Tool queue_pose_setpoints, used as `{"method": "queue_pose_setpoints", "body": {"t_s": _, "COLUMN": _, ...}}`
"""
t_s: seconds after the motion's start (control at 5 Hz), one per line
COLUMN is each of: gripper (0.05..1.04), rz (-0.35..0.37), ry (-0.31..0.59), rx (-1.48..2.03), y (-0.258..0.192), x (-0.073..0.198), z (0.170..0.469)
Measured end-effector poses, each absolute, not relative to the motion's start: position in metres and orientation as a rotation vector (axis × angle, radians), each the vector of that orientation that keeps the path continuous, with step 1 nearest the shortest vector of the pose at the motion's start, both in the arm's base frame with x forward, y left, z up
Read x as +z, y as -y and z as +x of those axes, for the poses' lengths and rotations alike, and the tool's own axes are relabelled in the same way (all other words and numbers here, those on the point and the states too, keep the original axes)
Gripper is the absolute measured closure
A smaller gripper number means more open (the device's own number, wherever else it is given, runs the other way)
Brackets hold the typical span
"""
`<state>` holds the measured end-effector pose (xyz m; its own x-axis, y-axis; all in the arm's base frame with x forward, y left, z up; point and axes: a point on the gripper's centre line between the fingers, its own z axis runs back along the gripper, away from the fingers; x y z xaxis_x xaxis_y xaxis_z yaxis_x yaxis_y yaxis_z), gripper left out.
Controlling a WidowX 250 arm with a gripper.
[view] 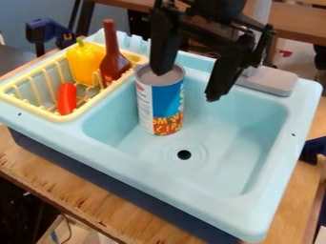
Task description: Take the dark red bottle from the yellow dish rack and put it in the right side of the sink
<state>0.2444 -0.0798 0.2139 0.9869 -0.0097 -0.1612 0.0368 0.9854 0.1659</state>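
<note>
The black gripper [189, 82] hangs over the back of the light blue sink basin, its two fingers spread wide with nothing between them. A can [161, 101] with a blue, white and orange label stands upright in the basin's back left part. One gripper finger overlaps the can's top rim in the view; whether they touch I cannot tell. The other finger is to the right of the can, over the basin.
A yellow rack [69, 114] on the sink's left side holds a yellow pepper [85, 62], a brown bottle [113, 59] and a red-orange item [66, 98]. A grey faucet base [270, 80] is at the back right. The drain [184, 154] lies in front of the can.
</note>
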Motion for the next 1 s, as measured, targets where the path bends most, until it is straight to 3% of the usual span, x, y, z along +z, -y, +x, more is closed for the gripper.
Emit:
{"method": "queue_pose_setpoints", "body": {"t_s": 0.2, "gripper": 0.084, "rz": 0.178, "ry": -0.187, "rx": -0.024, "y": 0.08, "x": 0.206, "z": 0.245}}
{"method": "queue_pose_setpoints", "body": {"t_s": 1.0, "gripper": 0.084, "rz": 0.147, "ry": -0.055, "rx": 0.028, "y": 0.002, "x": 0.239, "z": 0.263}}
